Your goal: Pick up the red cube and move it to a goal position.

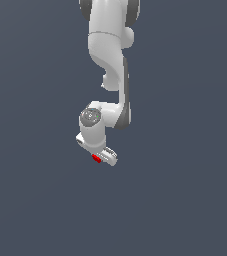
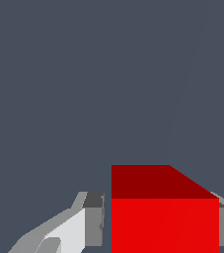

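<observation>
Red fills the lower part of the wrist view: the red cube (image 2: 165, 217) sits right under the camera, between the two fingers (image 2: 91, 222) of the hand (image 2: 158, 227). One finger shows a thin dark gap before the cube's face, while the other appears to press against the opposite face, though that side is cut off at the frame's edge, so whether the cube is truly clamped or only bracketed I cannot tell. In the exterior view the white arm (image 1: 110, 55) reaches down from the top of the frame, and the hand (image 1: 103, 157) ends at a small red patch, the red cube (image 1: 96, 159), tucked at its tip on the exterior view's left side. The plain grey counter (image 1: 35, 200) gives no shadow or edge to judge height, so it is unclear whether the cube rests on it or is lifted. No goal marker shows in either view. Since the cube lies directly between the fingers, squarely aligned with them, the coming move likely depends on a firm squeeze across its flat faces before any carrying.
</observation>
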`<state>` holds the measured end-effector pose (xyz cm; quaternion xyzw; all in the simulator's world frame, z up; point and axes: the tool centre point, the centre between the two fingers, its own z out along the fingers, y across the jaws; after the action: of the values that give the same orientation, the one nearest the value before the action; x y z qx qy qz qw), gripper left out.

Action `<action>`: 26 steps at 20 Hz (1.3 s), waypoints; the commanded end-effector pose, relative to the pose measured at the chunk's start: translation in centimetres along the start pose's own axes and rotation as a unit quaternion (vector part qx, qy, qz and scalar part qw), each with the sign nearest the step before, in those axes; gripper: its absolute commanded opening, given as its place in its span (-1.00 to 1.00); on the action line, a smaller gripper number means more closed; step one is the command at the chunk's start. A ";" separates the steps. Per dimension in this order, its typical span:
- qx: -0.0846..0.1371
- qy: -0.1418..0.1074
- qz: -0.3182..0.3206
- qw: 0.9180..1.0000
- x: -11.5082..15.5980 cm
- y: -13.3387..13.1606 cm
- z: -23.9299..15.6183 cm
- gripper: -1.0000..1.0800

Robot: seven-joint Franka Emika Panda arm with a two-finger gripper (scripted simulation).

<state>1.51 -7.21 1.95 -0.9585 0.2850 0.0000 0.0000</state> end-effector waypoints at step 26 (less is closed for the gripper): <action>0.000 0.000 -0.001 1.000 -4.3 -0.5 -3.7 -1.00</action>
<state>-1.27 -5.00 4.94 -0.9587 0.2844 0.0009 0.0000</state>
